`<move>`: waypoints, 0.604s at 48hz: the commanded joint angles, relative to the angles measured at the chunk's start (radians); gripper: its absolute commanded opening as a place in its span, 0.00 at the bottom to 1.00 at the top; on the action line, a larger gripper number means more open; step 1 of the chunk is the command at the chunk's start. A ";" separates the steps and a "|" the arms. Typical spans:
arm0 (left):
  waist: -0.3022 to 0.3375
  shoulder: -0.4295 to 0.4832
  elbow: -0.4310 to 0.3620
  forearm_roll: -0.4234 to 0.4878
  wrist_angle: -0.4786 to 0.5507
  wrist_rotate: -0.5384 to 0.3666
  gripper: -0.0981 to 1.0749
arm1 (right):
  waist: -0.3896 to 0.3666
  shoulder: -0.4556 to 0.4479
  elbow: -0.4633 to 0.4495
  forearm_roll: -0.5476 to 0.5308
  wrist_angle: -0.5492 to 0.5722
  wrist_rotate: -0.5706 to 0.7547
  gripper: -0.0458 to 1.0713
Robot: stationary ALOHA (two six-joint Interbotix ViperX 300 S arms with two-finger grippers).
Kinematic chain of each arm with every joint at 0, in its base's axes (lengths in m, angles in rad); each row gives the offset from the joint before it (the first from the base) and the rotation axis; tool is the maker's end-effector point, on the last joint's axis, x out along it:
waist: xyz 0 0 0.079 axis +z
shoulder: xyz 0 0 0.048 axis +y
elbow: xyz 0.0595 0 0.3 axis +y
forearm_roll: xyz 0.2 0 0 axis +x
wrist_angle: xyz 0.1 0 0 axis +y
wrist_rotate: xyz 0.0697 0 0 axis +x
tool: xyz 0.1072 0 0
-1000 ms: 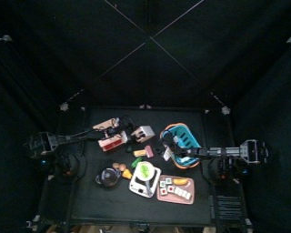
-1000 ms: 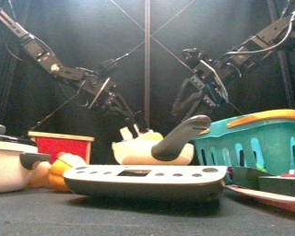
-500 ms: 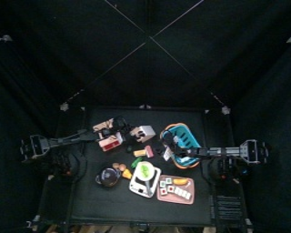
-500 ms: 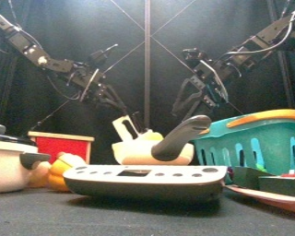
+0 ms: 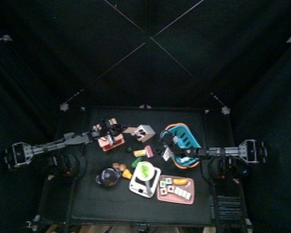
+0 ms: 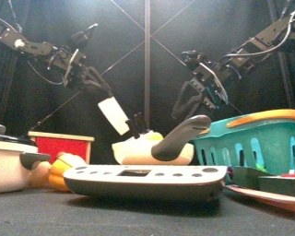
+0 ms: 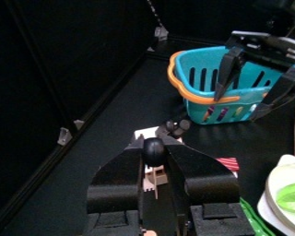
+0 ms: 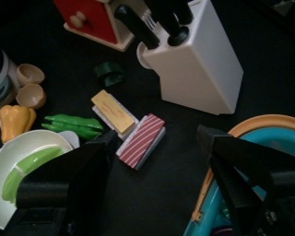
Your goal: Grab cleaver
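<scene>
Black curtains close in a small cluttered desk (image 5: pixel 81 164). High above it, the left hand (image 6: pixel 99 90) is clamped on the cleaver (image 6: pixel 113 113), whose pale blade hangs tilted in the air, clear of the things below; the left wrist view shows the handle pinched between the jaws. Beneath stand a knife block (image 6: pixel 140 146), a teal basket (image 6: pixel 251 140) and a red box (image 6: pixel 62 145). The right hand (image 6: pixel 199 92) hovers near the basket, its jaws apart and empty. By my reading the grab is done; only holding remains.
</scene>
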 commanded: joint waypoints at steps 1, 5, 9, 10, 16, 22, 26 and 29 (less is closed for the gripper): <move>-0.003 -0.054 -0.003 0.002 0.018 0.000 0.50 | -0.002 -0.012 -0.020 -0.002 0.002 0.002 0.93; -0.008 -0.101 0.014 0.002 0.046 0.000 0.50 | -0.002 -0.012 -0.020 -0.002 0.002 0.002 0.93; -0.014 -0.140 0.032 0.002 0.057 0.000 0.50 | -0.002 -0.012 -0.020 -0.002 0.002 0.002 0.93; -0.017 -0.149 0.037 0.002 0.057 -0.002 0.50 | -0.002 -0.012 -0.020 -0.002 0.002 0.002 0.93; -0.028 -0.186 0.063 0.000 0.057 -0.002 0.50 | -0.002 -0.012 -0.021 -0.002 0.002 0.002 0.93; -0.035 -0.189 0.077 0.000 0.057 -0.002 0.50 | -0.002 -0.011 -0.021 -0.002 0.002 0.002 0.93; -0.044 -0.189 0.084 0.000 0.057 0.000 0.50 | -0.002 -0.009 -0.021 -0.002 0.002 0.002 0.93; -0.054 -0.187 0.084 0.000 0.055 -0.002 0.50 | -0.002 -0.008 -0.023 -0.002 0.002 0.000 0.93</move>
